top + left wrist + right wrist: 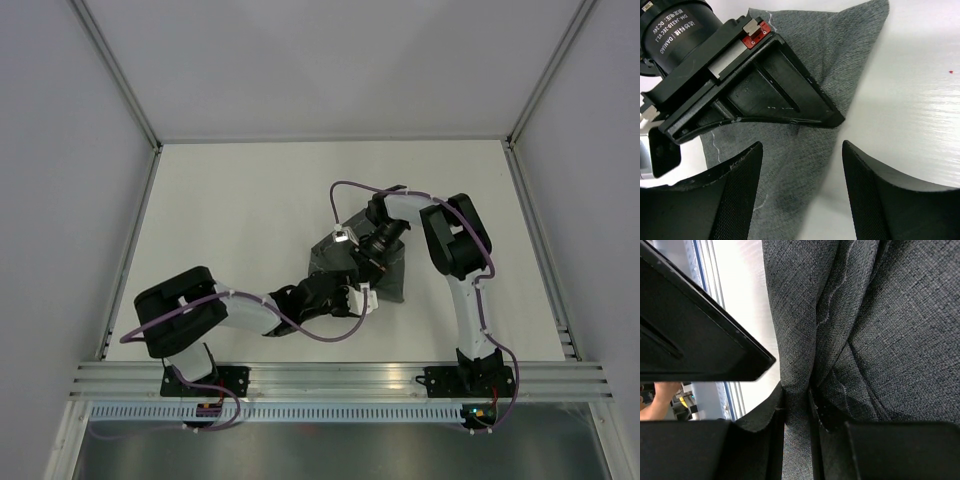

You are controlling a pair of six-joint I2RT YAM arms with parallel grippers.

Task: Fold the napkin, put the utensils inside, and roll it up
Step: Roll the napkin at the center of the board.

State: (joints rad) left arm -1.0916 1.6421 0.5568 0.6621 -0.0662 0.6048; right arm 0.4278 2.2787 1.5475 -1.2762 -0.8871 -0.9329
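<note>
The dark grey napkin lies bunched in the middle of the white table, with both grippers over it. My right gripper is shut on a raised fold of the napkin; in its wrist view the cloth is pinched between the right gripper fingers. My left gripper stands open just above the napkin edge, with cloth and bare table between its fingers and nothing gripped. The right gripper's black finger sits just ahead of it. The utensils are out of view.
An aluminium rail runs along the near edge by the arm bases. Grey enclosure walls with metal posts bound the table on the left, right and back. A tiny red speck lies on the table.
</note>
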